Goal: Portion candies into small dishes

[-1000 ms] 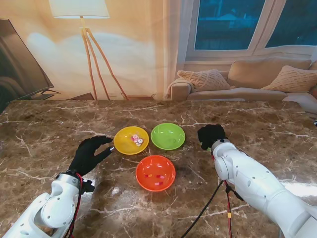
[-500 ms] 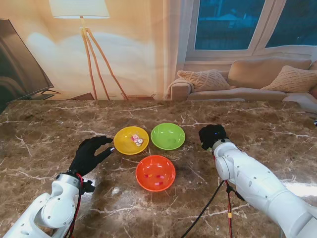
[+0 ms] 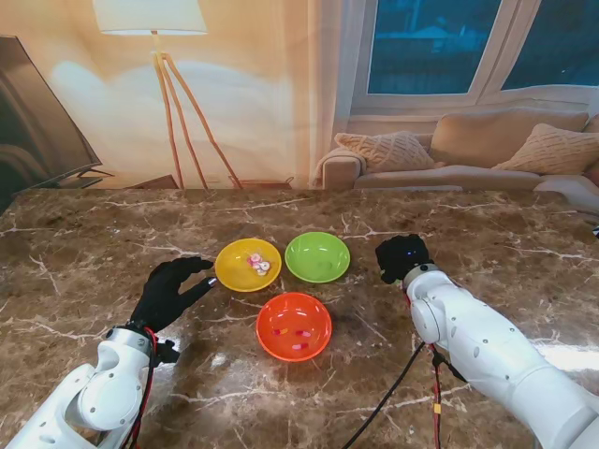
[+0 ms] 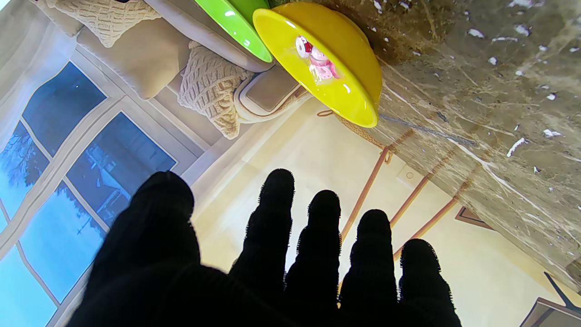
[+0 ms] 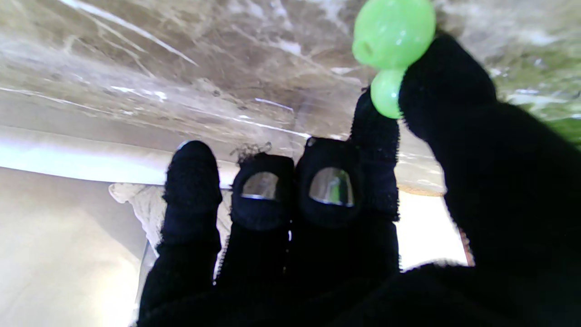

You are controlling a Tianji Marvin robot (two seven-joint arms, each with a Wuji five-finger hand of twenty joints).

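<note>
Living room: sofa (image 3: 487,154), floor lamp (image 3: 164,65).

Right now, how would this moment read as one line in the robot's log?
right hand: shut on green candy | left hand: open beside yellow dish | green dish: no candy visible

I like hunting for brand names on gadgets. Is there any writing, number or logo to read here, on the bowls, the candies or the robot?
None can be read.
Yellow bowl, green bowl, orange bowl: plain, no text.
Candies in the yellow bowl: red and pink wrapper markings, too blurred to read.
Green candy pinched in the right robot hand: no marking.
Left robot hand and white arms: no label visible.
</note>
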